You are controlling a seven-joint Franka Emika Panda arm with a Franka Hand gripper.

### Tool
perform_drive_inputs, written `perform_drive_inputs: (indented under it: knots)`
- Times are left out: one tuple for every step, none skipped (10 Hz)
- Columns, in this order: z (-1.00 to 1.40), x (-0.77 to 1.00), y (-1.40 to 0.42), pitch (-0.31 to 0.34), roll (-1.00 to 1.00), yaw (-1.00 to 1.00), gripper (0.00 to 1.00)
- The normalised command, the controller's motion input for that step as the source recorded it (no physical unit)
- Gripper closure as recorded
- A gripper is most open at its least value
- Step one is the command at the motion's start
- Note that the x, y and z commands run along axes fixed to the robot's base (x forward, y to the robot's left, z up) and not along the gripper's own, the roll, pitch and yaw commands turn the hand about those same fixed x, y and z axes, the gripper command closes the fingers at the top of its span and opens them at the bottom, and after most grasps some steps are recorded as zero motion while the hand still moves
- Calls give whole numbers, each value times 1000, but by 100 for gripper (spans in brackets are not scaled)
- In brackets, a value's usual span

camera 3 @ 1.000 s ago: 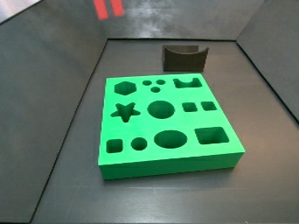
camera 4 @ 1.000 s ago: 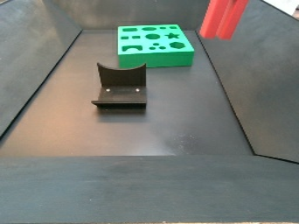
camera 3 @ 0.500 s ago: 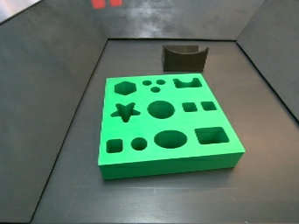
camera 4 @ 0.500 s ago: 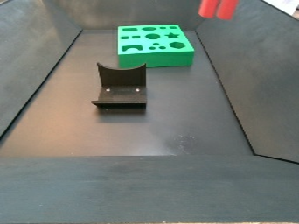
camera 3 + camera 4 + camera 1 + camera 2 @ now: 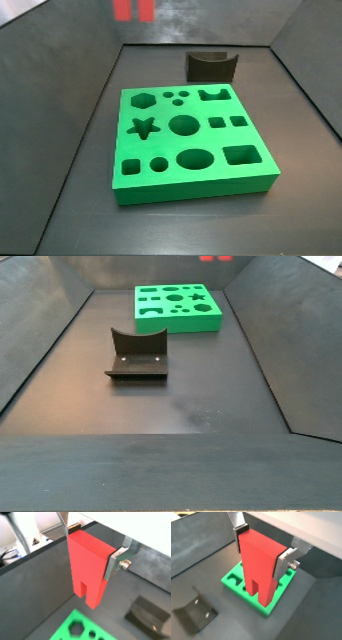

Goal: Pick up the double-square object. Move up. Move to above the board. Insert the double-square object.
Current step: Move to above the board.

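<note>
The gripper [image 5: 263, 551] is clamped on the block [image 5: 260, 566], its silver fingers [image 5: 286, 562] pressing the upper sides, legs hanging down; it looks rigid, smooth and light, so that high, flat-sided hold seems apt; beneath lies the board [image 5: 235, 578]; farther off stands the fixture [image 5: 210, 65].

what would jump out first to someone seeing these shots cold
The tall red double-square object, slot end down, clamped between the gripper jaws and held high in the air. Next, the bright green board full of shaped holes on the dark floor, with the dark fixture standing apart from it.
</note>
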Motion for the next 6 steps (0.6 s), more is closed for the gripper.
perform_drive_inputs:
  knots:
    - [71,638,-1000,127,-4,-2,100]
    - [71,666,-1000,140,-9,2,100]
    - [75,557,-795,152,7,5,100]
    - [59,345,-471,126,26,8,100]
    - [42,223,-286,98,34,5,100]
    - [36,164,-202,83,38,10,100]
